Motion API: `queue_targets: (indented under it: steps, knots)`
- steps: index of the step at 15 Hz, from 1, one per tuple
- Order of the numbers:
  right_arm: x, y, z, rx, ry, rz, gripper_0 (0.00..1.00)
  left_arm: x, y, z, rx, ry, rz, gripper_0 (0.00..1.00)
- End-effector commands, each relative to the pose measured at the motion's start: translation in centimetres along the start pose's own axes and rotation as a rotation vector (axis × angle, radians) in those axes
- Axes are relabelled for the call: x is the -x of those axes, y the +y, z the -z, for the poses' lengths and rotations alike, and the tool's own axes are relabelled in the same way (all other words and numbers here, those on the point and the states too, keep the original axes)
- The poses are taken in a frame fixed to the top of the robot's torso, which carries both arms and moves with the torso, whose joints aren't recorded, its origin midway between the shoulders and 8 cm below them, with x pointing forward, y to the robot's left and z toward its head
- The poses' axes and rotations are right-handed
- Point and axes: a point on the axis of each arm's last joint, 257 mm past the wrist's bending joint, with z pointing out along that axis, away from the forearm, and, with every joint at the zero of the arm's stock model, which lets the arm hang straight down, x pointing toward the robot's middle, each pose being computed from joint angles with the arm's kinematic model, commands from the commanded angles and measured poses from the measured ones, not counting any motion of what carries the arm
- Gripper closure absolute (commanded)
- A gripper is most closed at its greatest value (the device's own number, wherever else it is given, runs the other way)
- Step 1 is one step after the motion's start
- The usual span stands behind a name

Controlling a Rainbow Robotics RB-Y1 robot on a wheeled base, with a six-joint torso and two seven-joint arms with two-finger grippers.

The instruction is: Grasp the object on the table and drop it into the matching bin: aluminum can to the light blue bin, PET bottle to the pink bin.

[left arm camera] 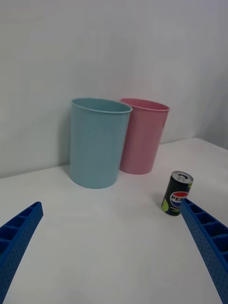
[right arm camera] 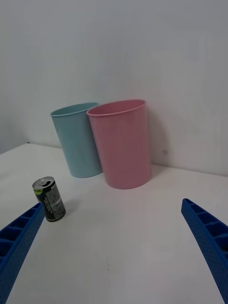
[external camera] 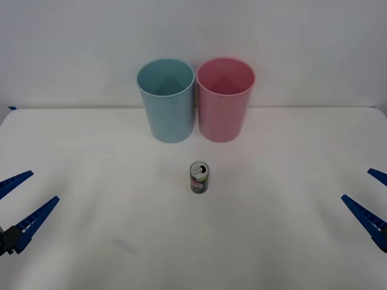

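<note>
A small dark aluminum can (external camera: 199, 177) with a green band and silver top stands upright near the middle of the white table (external camera: 109, 241). It also appears in the right wrist view (right arm camera: 49, 199) and the left wrist view (left arm camera: 177, 193). Behind it stand the light blue bin (external camera: 166, 99) on the left and the pink bin (external camera: 224, 98) on the right, touching side by side. My left gripper (external camera: 21, 204) hovers open at the table's left edge, far from the can. At the right edge my right gripper (external camera: 373, 199) is open too, with nothing in it.
A plain pale wall rises behind the table's back edge. The bins (left arm camera: 99, 141) (right arm camera: 122, 142) stand near that edge. Bare white tabletop (right arm camera: 123, 247) lies all around the can and between it and both grippers.
</note>
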Motion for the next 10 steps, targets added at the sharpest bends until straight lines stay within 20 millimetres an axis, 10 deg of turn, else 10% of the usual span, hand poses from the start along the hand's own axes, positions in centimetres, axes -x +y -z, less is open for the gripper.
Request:
queue_targets:
  steps: [1, 10]
  knots:
    - [0.0, 0.0, 0.0, 0.0, 0.0, 0.0, 0.0, 0.0, 0.0, 0.0, 0.0, 0.0, 0.0, 0.0]
    - [-2.3, 3.3, -0.5, 0.067, 0.059, -0.023, 0.0, 0.0, 0.0, 0.0, 0.0, 0.0, 0.0, 0.0]
